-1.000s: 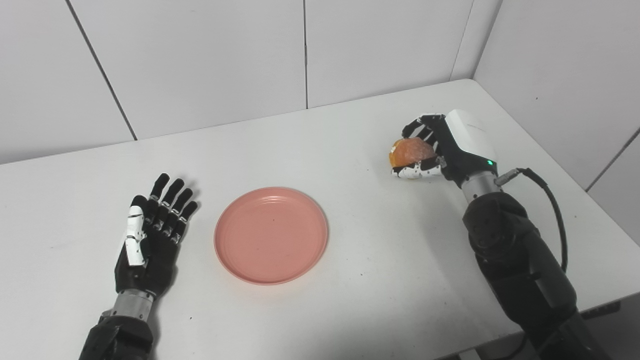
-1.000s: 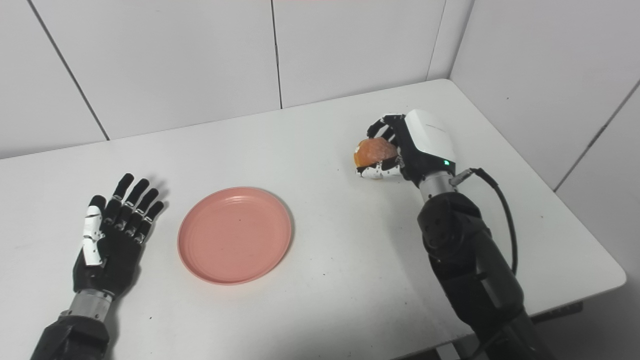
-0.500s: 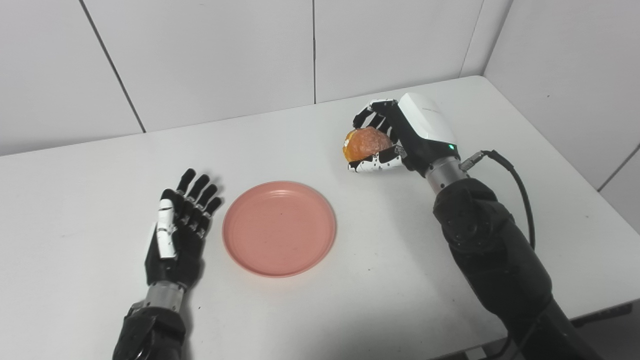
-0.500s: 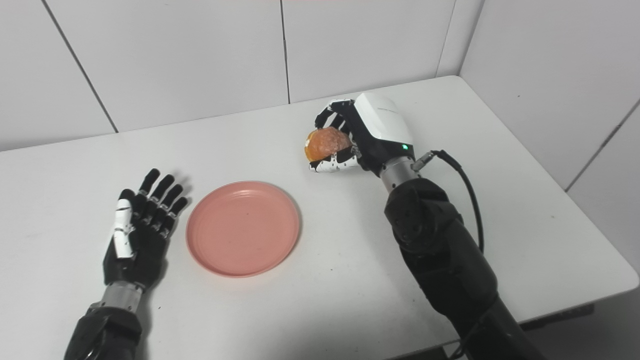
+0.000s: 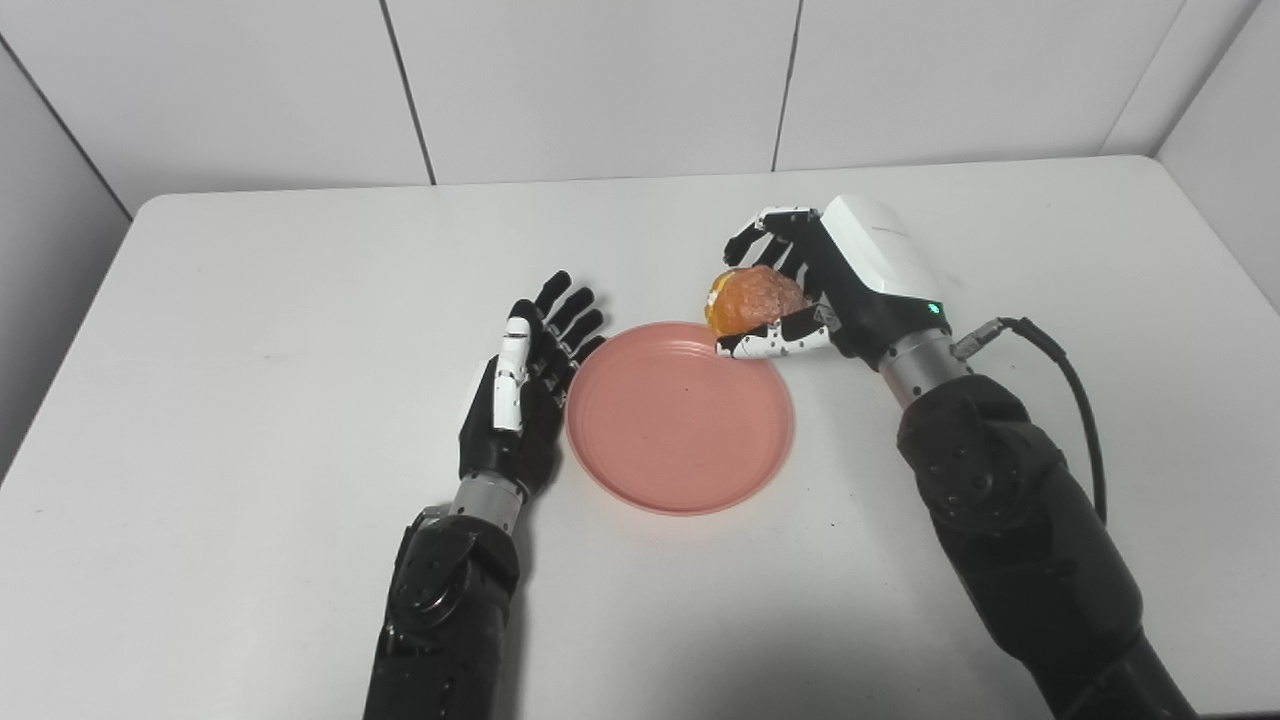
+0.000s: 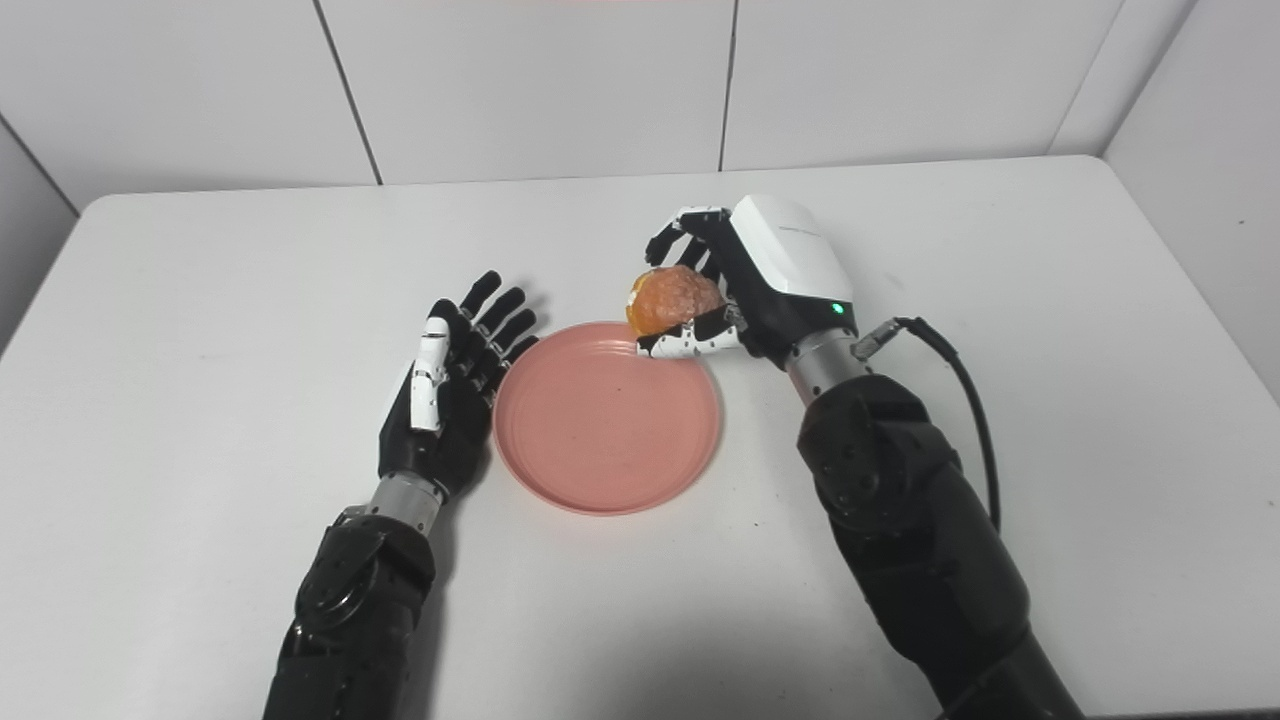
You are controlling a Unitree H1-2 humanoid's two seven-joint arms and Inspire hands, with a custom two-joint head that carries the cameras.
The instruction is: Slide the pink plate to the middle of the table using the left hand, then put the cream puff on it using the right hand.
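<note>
Pink plate [image 5: 680,420] lies flat on the white table [image 5: 250,300], a little below the middle of the frame, with nothing on its surface. Just to its left lies the left hand [image 5: 520,400], palm side toward the plate, fingers [image 5: 570,310] straight and slightly spread, holding nothing; the edge of the hand sits right against the plate's left rim, though actual contact cannot be told. Its dark forearm runs down to the bottom edge of the frame.

At the plate's upper right rim the right hand [image 5: 820,290] is curled around the cream puff [image 5: 750,298], a round golden-brown pastry. The thumb presses under the puff and the other fingers wrap over its top and far side, so the grip is closed on it. The puff hangs over the far edge of the plate, above the rim rather than resting on the plate. A black cable [image 5: 1060,360] loops out from the right wrist toward the right side of the frame
</note>
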